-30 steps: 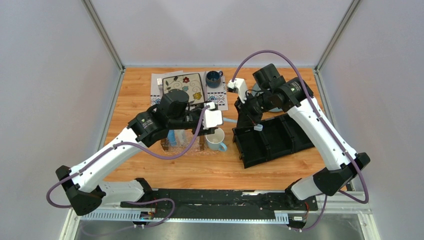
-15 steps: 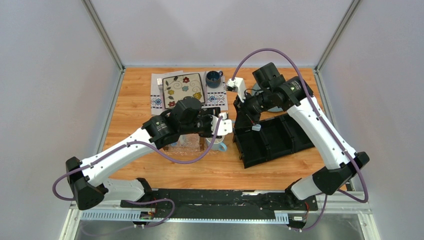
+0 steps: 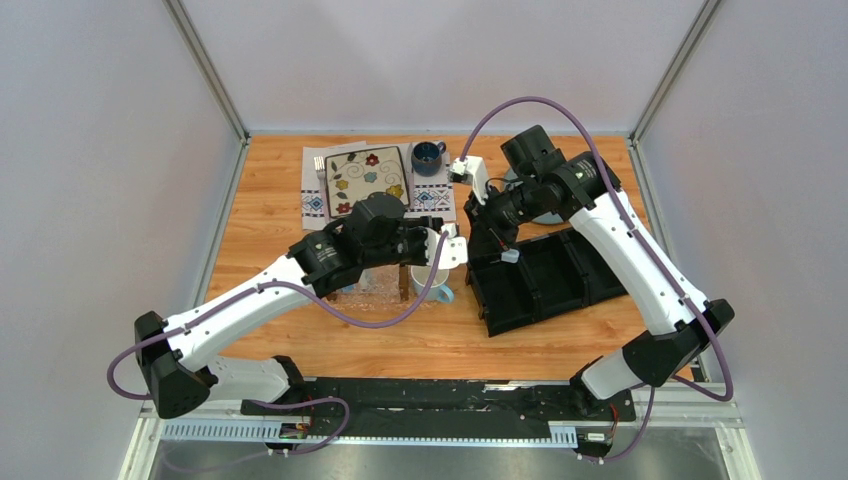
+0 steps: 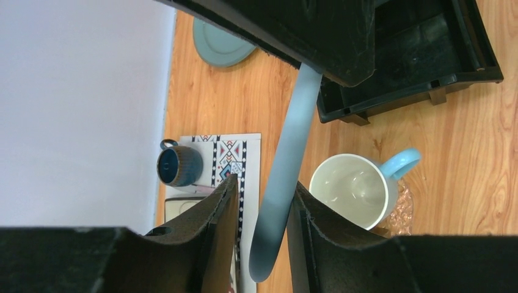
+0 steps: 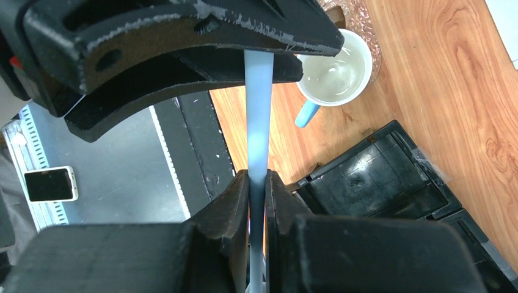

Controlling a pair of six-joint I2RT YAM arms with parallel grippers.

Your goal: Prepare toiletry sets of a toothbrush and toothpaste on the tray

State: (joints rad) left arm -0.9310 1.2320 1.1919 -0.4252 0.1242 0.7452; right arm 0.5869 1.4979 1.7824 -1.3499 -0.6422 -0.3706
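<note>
The toothbrush (image 4: 287, 159) is up in the air, off the tabletop (image 3: 270, 200), strung between my two claws. It's a pale blue, slim handle, and it hangs over the gap between the mug and the black organizer.

My right claw (image 5: 258, 180) has it pinched hard. The fingers are squeezed flat on the handle with no daylight either side, and the shaft runs straight out ahead of them.

My left claw (image 4: 264, 189) straddles the other end, only part open. One finger sits right against the handle and the other stands a little off it, so I'm around it but not clamped.

Just below, the white mug (image 4: 351, 190) stands upright, its blue handle pointing roughly toward the organizer. A corner of the tray (image 4: 400, 207), clear and bubbly, shows right beside the mug. From above, my left arm covers most of the tray.

The black organizer (image 3: 550, 275) lies under my right arm. Farther back sit a dark blue cup (image 4: 178, 165) on a patterned cloth (image 4: 229, 152) and a grey-green round lid (image 4: 220, 49).
</note>
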